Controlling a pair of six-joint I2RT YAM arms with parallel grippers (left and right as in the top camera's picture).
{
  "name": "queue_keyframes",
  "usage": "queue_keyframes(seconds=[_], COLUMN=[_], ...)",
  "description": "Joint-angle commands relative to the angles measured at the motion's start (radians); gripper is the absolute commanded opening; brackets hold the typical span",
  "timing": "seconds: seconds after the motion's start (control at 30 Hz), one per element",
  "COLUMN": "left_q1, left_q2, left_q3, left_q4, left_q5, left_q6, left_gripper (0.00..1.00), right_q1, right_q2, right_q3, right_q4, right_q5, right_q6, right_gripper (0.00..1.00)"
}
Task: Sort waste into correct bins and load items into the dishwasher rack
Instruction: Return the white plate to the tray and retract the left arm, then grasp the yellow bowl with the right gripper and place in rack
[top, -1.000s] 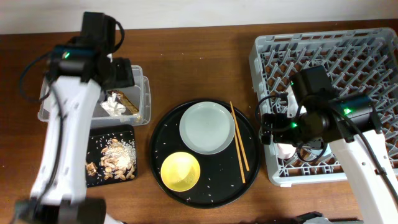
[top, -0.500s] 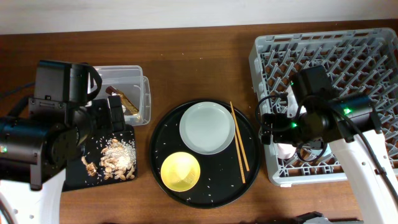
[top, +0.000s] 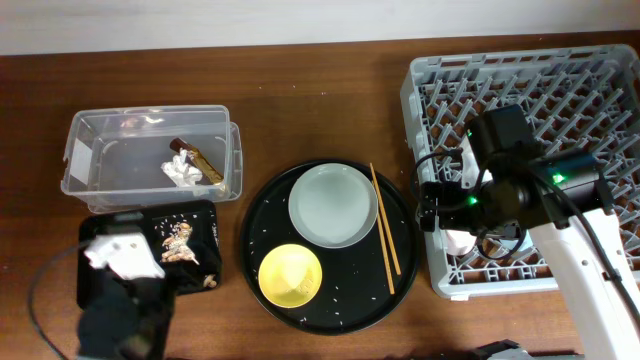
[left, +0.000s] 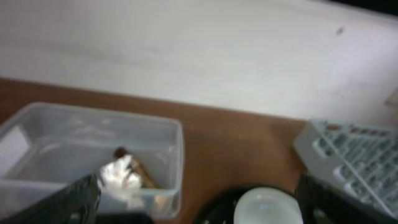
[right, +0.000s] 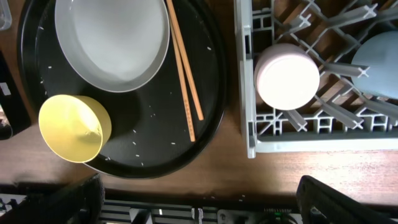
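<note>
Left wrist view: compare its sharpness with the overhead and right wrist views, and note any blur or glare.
Left wrist view: soft all over, the clear tub and tissue fuzzy-edged. Overhead: table sharp, but the left arm is smeared. Right wrist view: crisp, though the pink cup in the rack glares nearly white.

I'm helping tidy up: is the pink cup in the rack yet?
In. The pink cup sits inside the grey rack, between its pegs.

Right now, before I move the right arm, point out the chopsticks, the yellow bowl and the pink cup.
chopsticks (top: 384, 230): overhead view, midway along the pair.
yellow bowl (top: 290, 276): overhead view, centre of its inside.
pink cup (right: 287, 76): right wrist view, centre of its round face.
</note>
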Motion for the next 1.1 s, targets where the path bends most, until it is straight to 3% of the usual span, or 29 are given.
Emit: queue_keyframes(seconds=[0.0,0.43,0.57,0.93,1.07], left_q1=[0.000,-0.001,-0.001,-0.001,-0.001], left_q2=[-0.149,-0.362,-0.361,-0.360,-0.360], left_q3=[-0.222,-0.678,-0.685,-0.684,-0.684], left_q4=[0.112,0.497,0.423,0.423,0.423], left_q5=[0.054,0.035,0.039,0.039,0.039], left_q6=[0.013,0.012,0.012,0.012,0.012], left_gripper=[0.99,0.99,0.99,0.99,0.99], right_q1=[0.006,0.006,0.006,0.006,0.006], right_q2=[-0.001,-0.001,-0.001,-0.001,-0.001], right_q3=[0.002,0.002,0.002,0.002,0.002], right_q4=[0.001,0.001,0.001,-0.003,0.078], right_q5=[0.006,0.006,0.006,0.043,-0.054], right_q6=[-0.009,-0.009,-0.009,-0.061,-0.029], right_gripper=[0.98,0.98,0.98,0.98,0.98])
